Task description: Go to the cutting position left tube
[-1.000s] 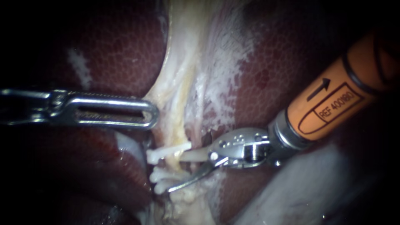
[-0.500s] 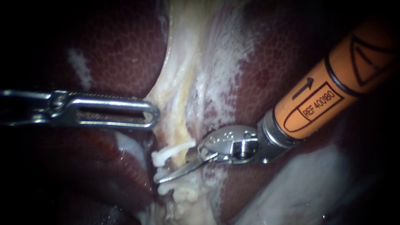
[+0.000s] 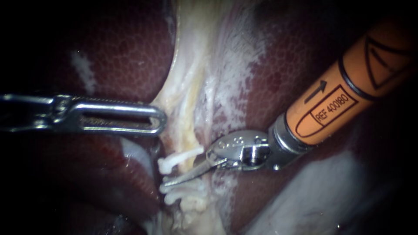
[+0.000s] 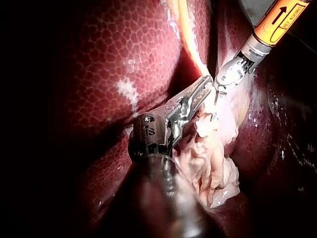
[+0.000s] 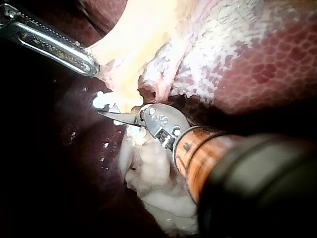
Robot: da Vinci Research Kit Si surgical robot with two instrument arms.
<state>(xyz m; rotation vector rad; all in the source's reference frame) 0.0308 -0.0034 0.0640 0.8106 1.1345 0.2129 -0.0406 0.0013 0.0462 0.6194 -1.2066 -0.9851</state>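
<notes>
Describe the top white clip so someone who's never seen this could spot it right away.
Follow the pale tissue band down between the dark red liver lobes to where the right instrument reaches in. Several white clips cross there; the top clip lies alone above the instrument's thin blade, the other clips bunched below it.

Glossy liver, shiny metal left instrument

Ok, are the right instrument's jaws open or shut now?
Shut, as far as shows: the right instrument ends in one thin wedge with no gap, in both endoscope and right wrist views.
</notes>
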